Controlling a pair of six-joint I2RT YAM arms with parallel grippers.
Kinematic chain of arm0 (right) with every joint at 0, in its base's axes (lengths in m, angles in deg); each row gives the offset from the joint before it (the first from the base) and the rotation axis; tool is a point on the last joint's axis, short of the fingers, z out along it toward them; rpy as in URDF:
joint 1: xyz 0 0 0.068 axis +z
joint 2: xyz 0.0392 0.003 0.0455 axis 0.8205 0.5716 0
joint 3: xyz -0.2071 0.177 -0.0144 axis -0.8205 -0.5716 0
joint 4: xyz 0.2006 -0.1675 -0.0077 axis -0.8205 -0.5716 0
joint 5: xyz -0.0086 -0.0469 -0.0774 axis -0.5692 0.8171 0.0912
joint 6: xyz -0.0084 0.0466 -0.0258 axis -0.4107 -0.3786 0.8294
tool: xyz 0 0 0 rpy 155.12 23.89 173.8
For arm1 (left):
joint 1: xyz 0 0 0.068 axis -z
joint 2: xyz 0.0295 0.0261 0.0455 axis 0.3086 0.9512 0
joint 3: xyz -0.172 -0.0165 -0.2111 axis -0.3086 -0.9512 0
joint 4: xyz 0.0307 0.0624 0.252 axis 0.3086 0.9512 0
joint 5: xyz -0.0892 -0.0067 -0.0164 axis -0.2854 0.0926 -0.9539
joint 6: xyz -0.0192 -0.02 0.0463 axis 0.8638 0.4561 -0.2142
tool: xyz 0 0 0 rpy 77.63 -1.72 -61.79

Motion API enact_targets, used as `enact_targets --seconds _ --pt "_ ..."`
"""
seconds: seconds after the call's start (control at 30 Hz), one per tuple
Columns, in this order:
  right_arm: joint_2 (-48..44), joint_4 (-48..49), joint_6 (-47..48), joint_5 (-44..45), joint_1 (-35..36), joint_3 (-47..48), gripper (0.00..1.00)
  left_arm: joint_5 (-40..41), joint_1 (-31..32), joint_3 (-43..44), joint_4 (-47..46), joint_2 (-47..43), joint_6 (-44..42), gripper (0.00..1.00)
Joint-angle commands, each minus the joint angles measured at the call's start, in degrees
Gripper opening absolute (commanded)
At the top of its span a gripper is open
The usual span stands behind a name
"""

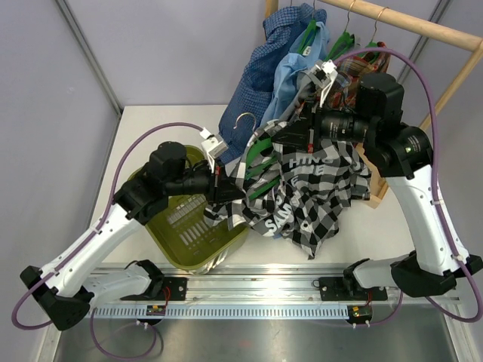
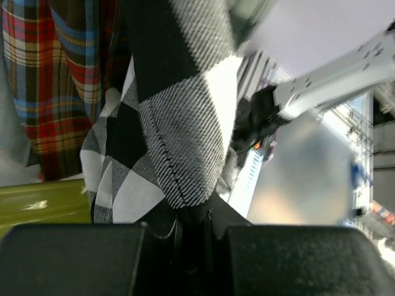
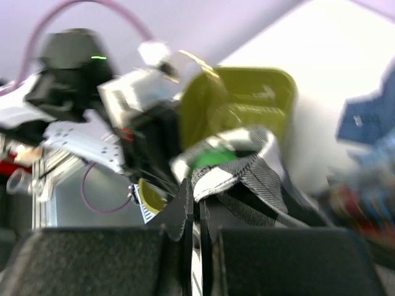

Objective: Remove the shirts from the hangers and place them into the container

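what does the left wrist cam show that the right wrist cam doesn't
Left wrist only: the right arm's white link. Right wrist only: the green hanger under checked fabric, the left arm, and a dark blue shirt at the right edge. Both: the checked shirt and the olive container.

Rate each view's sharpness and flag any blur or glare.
Top external: sharp and evenly lit. Left wrist: the black-and-white check shirt is crisp, the background washed out and soft. Right wrist: motion-blurred beyond the checked cloth at the fingertips, the green hanger a smear.
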Motion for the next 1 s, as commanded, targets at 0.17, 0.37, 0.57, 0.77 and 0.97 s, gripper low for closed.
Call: enact_targets --seconds 0.17,0.37,0.57,0.77,0.97 --pt "2.5 -1.05 10.75 -11.7 8.34 1.7 0.0 1.0 2.05 6.69 1.19 3.12 -11.95 0.0" --pt "-1.18 -14.68 32.36 -3.01 8.61 -3.76 0.2 -0.24 1.96 3.79 -1.28 0.3 -15.28 0.0" --pt "-4.78 -21.72 45.39 6.57 8.61 -1.04 0.81 -1.91 1.96 2.72 3.36 -2.51 -24.41 0.0" --pt "-8.92 -22.25 50.59 11.59 8.09 -0.34 0.86 0.99 1.96 8.09 17.08 -2.6 -36.11 0.0" --pt "-8.04 -27.44 60.6 3.0 7.82 -1.3 0.87 -0.4 1.96 11.25 21.22 -3.3 -41.74 0.0"
